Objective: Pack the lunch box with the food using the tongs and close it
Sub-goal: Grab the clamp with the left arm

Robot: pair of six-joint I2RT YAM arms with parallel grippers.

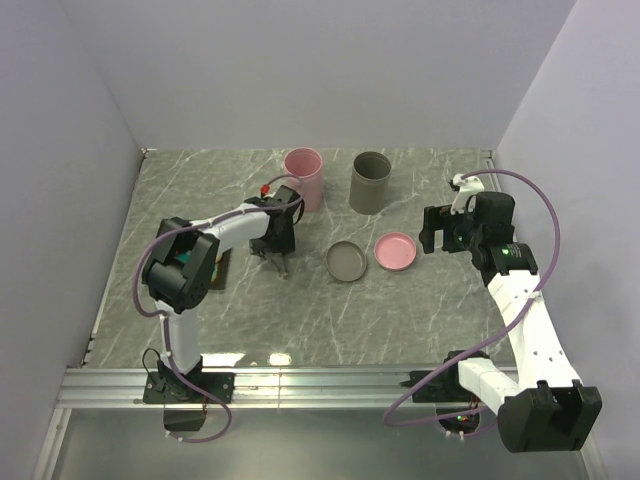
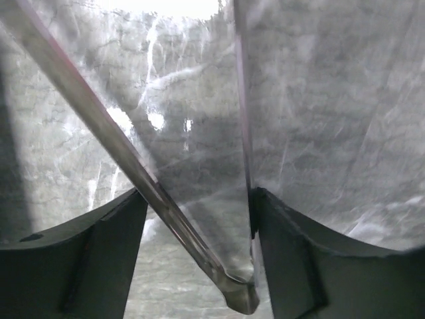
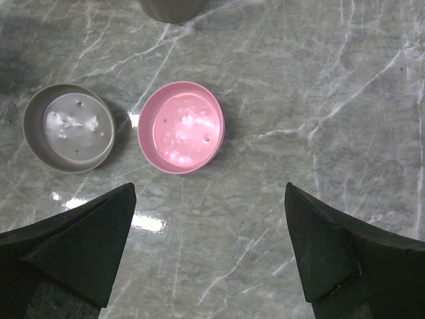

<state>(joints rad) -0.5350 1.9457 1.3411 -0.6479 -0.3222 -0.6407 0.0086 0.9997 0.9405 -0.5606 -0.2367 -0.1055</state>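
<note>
**A:** What is seen of the surface and the room?

**B:** A grey marbled surface (image 1: 400, 320) is shut in by pale walls (image 1: 330, 70) on three sides. A metal rail (image 1: 320, 380) is fixed along its near edge.

**A:** Where are the tongs found?

**B:** The tongs (image 2: 126, 153) are seen between the fingers (image 2: 99, 246) of the left tool (image 2: 197, 191). Their joined end is nearest its wrist and the two arms spread away from it. Each arm is met by a finger's inner edge. Whether they are clamped cannot be told.

**A:** And the right tool?

**B:** The right tool (image 3: 209, 186) is held released above the surface, and nothing is gripped. A pink lid (image 3: 180, 126) is laid just ahead of it. A grey lid (image 3: 69, 127) is set beside that, on the side of the left tool.

**A:** What else is placed around?

**B:** A pink cup (image 1: 304, 178) is stood upright just beyond the left tool. A grey cup (image 1: 370, 182) is stood upright beyond the lids.
</note>
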